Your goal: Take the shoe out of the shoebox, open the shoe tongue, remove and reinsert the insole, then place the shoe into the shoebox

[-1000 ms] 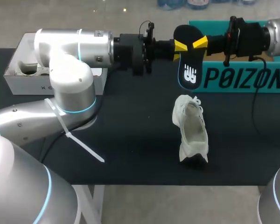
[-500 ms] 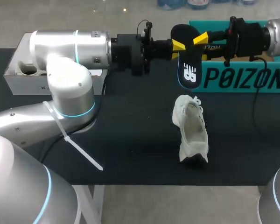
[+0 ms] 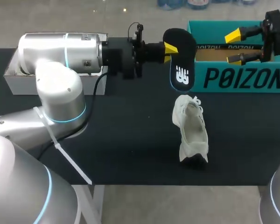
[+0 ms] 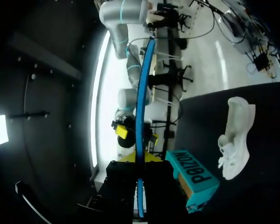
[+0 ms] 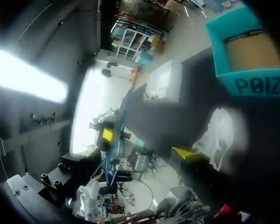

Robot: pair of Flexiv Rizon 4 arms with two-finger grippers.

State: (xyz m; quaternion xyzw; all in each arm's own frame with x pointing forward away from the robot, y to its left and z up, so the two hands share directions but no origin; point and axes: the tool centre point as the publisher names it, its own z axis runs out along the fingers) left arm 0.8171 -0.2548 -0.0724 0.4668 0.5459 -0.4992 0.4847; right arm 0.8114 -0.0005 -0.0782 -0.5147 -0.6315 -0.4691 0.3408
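Above the black table (image 3: 130, 140), left gripper (image 3: 171, 47) clamps the black, blue-edged foam insole (image 3: 181, 70); right gripper (image 3: 233, 47) hangs spread open and empty over the teal cardboard shoebox (image 3: 242, 79), white fabric shoe (image 3: 192, 133) nearby

shoebox (image 3: 242, 79) cut off, shoe (image 5: 219, 130) blurred

One white knit shoe (image 3: 192, 128). One black foam insole (image 3: 181, 58) with a white logo and a blue edge. One teal cardboard shoebox (image 3: 242, 79). One white open box (image 3: 23, 84). One black table mat (image 3: 130, 140). Two yellow-tipped grippers: left gripper (image 3: 171, 46), right gripper (image 3: 233, 46).
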